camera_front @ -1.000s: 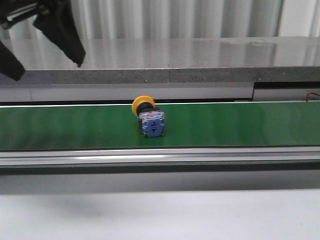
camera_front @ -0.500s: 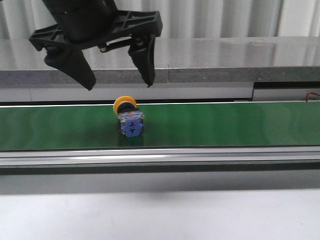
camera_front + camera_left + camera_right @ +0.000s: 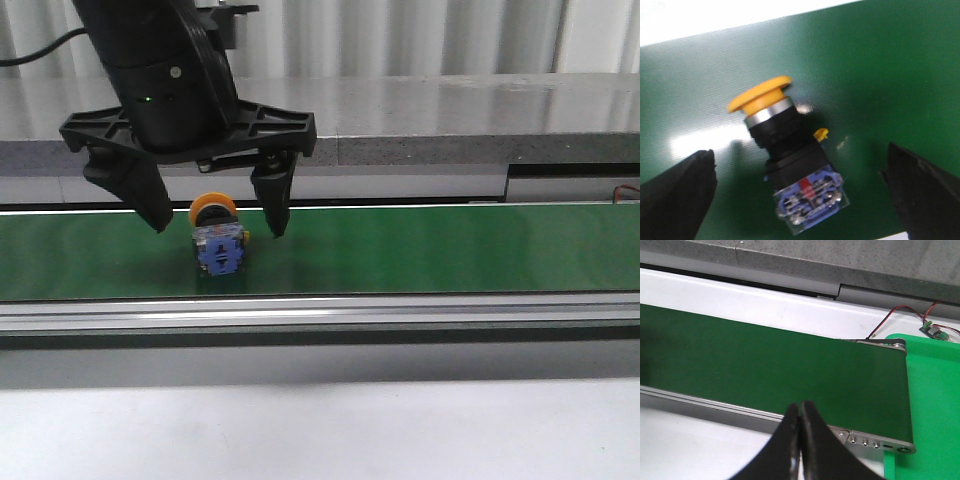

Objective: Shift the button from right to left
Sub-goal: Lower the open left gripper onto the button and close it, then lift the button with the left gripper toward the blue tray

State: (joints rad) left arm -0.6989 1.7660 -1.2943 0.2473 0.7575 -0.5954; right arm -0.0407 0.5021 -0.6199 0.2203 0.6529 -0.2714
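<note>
We see the button [image 3: 790, 165] with a smooth matt yellow plastic cap, a shiny metal ring, a black plastic body and a blue-and-clear plastic rear block. The green belt [image 3: 450, 250] has a glossy sheen, framed by a brushed metal rail [image 3: 400, 315]. The left gripper [image 3: 215, 215] looks matt black plastic.

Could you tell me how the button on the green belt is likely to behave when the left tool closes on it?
The button looks rigid, so it should not deform. Lying on its side with a round cap, it may roll or pivot. The left tool straddles it, open; glossy plastic might slip.
</note>
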